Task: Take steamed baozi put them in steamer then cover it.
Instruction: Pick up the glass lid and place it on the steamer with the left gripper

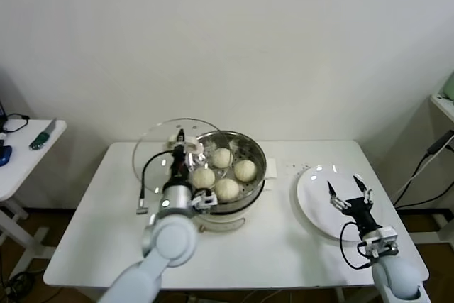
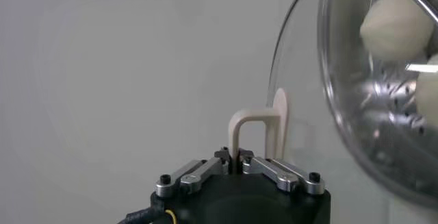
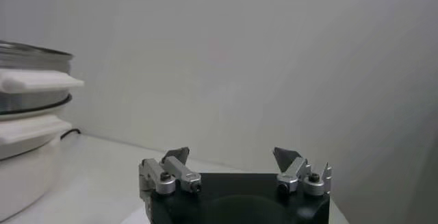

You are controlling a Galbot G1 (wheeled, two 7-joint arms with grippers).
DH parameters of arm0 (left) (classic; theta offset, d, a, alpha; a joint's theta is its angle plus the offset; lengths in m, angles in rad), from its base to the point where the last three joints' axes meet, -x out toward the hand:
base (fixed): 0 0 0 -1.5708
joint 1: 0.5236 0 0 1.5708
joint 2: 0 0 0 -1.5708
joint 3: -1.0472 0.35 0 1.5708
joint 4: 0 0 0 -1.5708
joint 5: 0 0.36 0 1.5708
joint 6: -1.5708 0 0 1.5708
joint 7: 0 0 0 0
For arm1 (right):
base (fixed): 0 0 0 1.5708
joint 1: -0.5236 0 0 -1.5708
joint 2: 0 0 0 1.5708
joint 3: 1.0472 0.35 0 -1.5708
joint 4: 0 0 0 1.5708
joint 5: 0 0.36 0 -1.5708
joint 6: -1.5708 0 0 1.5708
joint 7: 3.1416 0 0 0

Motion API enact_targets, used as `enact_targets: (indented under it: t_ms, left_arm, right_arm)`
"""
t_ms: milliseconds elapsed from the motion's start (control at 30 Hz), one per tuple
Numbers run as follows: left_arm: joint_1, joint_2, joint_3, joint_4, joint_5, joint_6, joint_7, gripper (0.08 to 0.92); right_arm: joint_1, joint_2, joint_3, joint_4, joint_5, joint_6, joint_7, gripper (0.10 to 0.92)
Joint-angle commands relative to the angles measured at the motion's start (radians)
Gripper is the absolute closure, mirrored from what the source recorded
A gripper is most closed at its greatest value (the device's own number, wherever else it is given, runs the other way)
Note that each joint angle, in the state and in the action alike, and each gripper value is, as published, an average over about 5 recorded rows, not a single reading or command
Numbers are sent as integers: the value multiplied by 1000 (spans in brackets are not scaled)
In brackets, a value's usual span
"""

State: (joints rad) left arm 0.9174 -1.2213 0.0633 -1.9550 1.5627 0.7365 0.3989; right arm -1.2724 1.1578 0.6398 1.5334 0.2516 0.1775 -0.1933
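Holding the cover (image 1: 170, 152) by its white bar handle, the left gripper (image 1: 180, 148) had its jaws pinched tight on that handle, and the glass disc stood tilted, hanging just to the left of the steamer (image 1: 257, 148) with its right edge overlapping the rim. All four steamed baozi (image 1: 225, 172) sat inside the basket, near one another on the perforated floor, so the loading looked done and only the covering remained. From the left wrist view the handle (image 2: 254, 131) rose straight out of the closed fingers (image 2: 197, 172), and the glass curved away toward the buns.

To finish well, I judged the lid needed to swing right until centred over the basket, then level out before going down; lowering it while tilted risked catching one edge on the rim or nudging a bun. Letting go only after the metal rim seated all round seemed wise.

Over on the right, the right gripper (image 1: 349, 196) hovered above the white plate (image 1: 312, 200), its fingers spread wide and holding nothing. The plate lay bare on the white table (image 1: 92, 246).

As for writing, no brand, label or lettering could be read on the cooker base, the lid or the plate.
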Motion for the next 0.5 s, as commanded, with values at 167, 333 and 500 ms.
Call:
enact_targets:
  t_ms: [167, 333, 500]
  left_arm:
    - [-77, -252, 83, 211, 53, 49, -19, 854]
    - [-76, -278, 80, 248, 27, 49, -66, 854]
    - [-68, -279, 67, 274, -9, 49, -111, 854]
  right_arm:
    - [-32, 6, 45, -2, 0, 9, -14, 203]
    - [-39, 15, 60, -8, 2, 15, -22, 203]
    - [-40, 31, 65, -16, -2, 19, -27, 203]
